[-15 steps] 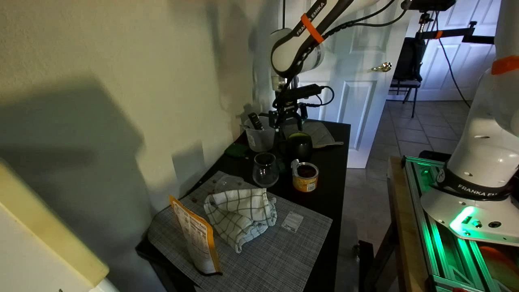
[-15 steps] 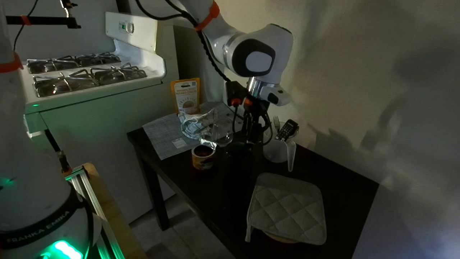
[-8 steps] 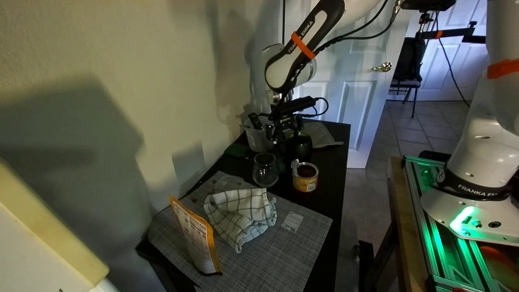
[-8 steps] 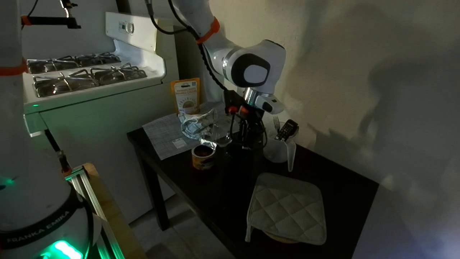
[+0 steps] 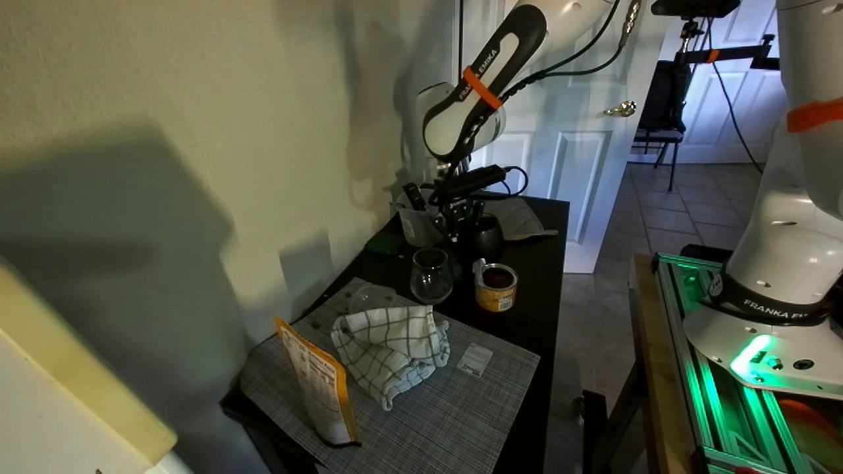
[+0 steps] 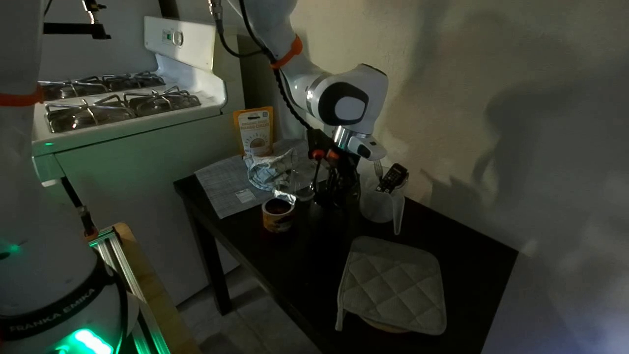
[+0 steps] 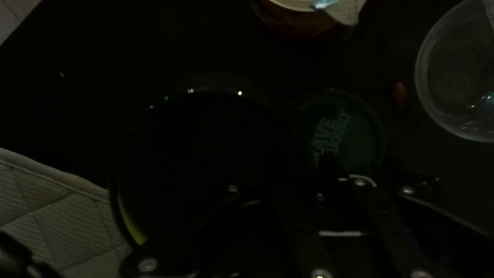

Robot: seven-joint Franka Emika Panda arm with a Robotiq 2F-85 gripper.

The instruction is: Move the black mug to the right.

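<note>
Your black end effector [image 5: 465,227] is at the rim of the plain black cylindrical mug [image 5: 490,238]; in the dim wrist view you cannot tell whether it is spread or pinching the wall. The mug is on the dark bench [image 5: 539,299], between the opened yellow-labelled tin [image 5: 495,295] and the beige quilted potholder [image 6: 395,287].

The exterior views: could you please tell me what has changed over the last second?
The gripper has come down to the rim of the black mug; it is too dark to tell whether it grips. The clear drinking glass, opened can and checked towel stayed put.
</note>
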